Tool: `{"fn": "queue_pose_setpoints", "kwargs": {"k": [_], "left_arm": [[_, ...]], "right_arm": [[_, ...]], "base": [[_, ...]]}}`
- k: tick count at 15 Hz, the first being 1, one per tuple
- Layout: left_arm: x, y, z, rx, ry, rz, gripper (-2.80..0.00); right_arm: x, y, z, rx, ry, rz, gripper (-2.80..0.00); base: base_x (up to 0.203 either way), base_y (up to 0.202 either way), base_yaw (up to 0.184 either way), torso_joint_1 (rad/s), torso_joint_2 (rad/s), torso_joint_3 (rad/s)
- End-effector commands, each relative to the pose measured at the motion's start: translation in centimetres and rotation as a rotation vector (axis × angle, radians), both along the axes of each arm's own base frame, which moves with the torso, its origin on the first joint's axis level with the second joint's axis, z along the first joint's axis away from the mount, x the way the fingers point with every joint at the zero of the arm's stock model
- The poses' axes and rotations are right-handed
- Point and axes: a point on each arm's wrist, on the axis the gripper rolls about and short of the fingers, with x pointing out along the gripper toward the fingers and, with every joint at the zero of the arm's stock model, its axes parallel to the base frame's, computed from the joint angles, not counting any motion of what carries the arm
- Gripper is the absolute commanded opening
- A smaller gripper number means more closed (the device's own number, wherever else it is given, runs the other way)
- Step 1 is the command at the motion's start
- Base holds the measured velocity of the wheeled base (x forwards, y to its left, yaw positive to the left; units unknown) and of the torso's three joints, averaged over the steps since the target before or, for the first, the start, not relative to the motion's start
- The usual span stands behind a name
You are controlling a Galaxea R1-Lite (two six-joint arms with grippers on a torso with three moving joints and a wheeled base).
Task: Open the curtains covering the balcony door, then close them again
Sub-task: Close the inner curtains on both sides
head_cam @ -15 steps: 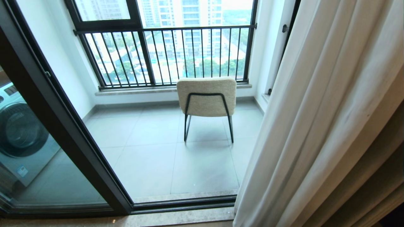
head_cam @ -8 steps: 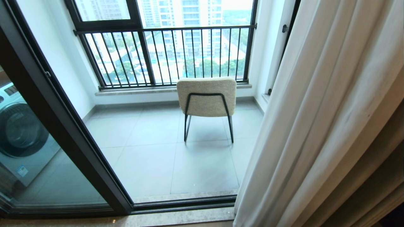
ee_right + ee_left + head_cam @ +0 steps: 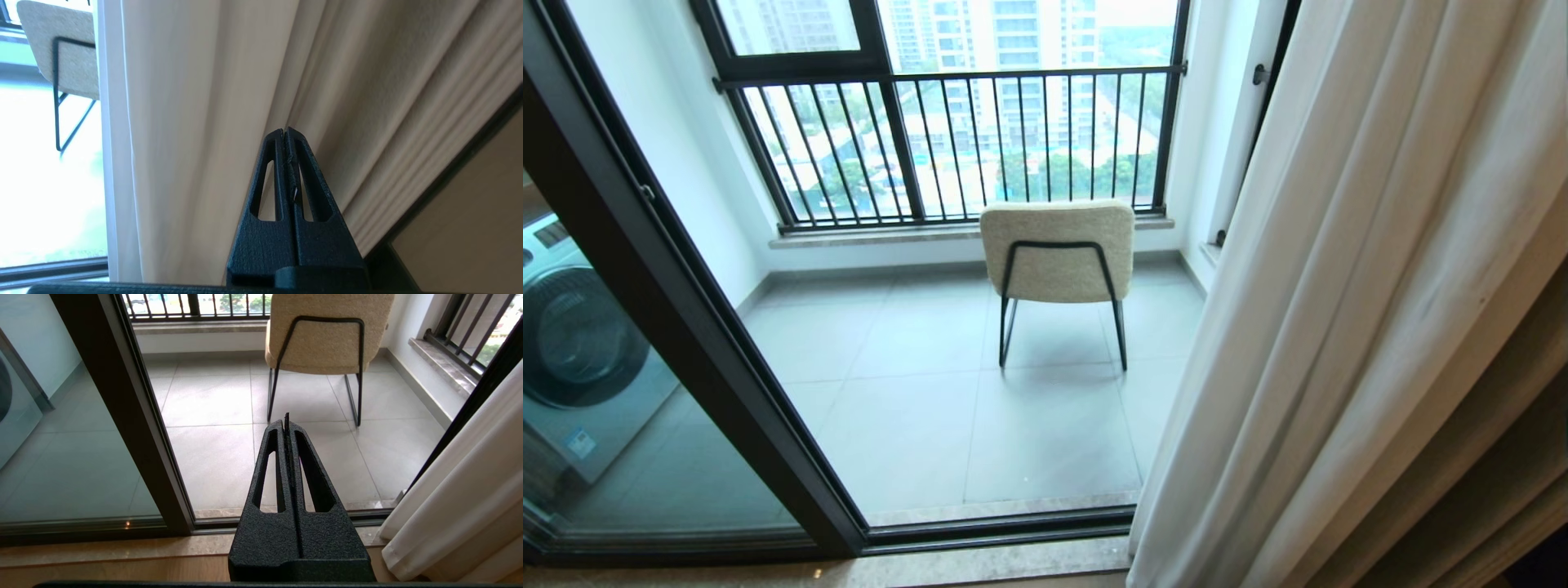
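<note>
The sheer white curtains [image 3: 1339, 327] hang bunched at the right of the doorway, leaving the opening uncovered. The balcony door [image 3: 670, 269] shows its dark frame and a glass panel on the left. My right gripper [image 3: 284, 130] is shut with nothing visible between its fingers, its tips close against a fold of the curtains [image 3: 184, 143]. My left gripper [image 3: 286, 416] is shut and empty, held low before the door sill, with the curtains [image 3: 461, 522] off to its side. Neither arm appears in the head view.
A thicker beige drape [image 3: 1503, 457] hangs behind the sheer fabric at the far right. On the balcony tiles a beige chair [image 3: 1058, 249] with black legs faces a black-barred railing window [image 3: 964, 139]. A washing machine [image 3: 572, 343] stands behind the glass panel.
The curtain's folds at the right have shifted very slightly in the head view. Everything else there is unchanged.
</note>
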Motion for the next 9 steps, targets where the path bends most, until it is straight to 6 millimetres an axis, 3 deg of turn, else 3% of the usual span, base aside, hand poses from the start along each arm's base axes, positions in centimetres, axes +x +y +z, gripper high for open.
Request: {"fn": "queue_pose_setpoints", "kwargs": {"k": [1, 9], "left_arm": [[0.0, 0.0, 0.0, -0.001, 0.000, 0.000, -2.80], [0.0, 0.0, 0.0, -0.001, 0.000, 0.000, -2.80]], "right_arm": [[-1.1, 0.0, -1.0, 0.000, -0.033, -0.011, -2.80], [-1.3, 0.1, -2.9, -0.007, -0.008, 0.041, -2.80]], "base": [[0.000, 0.000, 0.000, 0.000, 0.00, 0.000], [0.000, 0.000, 0.000, 0.000, 0.00, 0.000]]}}
